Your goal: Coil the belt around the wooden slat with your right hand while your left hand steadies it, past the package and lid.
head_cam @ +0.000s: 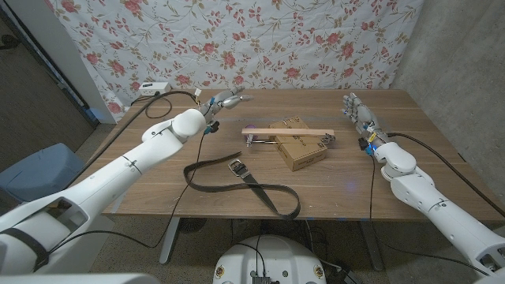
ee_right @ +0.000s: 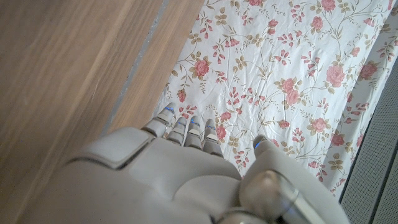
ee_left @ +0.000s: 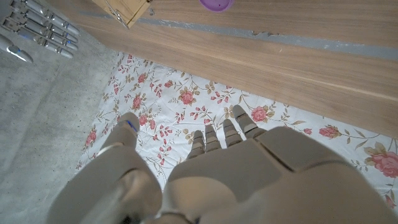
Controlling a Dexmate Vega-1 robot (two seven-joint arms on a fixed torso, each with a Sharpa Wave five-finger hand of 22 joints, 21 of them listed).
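Note:
The wooden slat [head_cam: 288,132] lies across the top of a brown cardboard package [head_cam: 300,150] at the table's middle. The dark belt [head_cam: 237,183] sprawls in loose curves in front of them, its metal buckle [head_cam: 237,166] near the middle. A small purple lid [ee_left: 216,4] sits on the table near the package's corner [ee_left: 127,9]. My left hand [head_cam: 223,101] hovers at the back left, fingers straight and apart, holding nothing; it also shows from behind [ee_left: 217,168]. My right hand [head_cam: 359,114] stands at the right of the package, fingers up and apart, empty [ee_right: 186,174].
A white box [head_cam: 151,87] with a black cable lies at the table's back left corner. A floral curtain [head_cam: 260,39] hangs right behind the table. Bare wood [head_cam: 158,189] stretches along the front edge, left of the belt.

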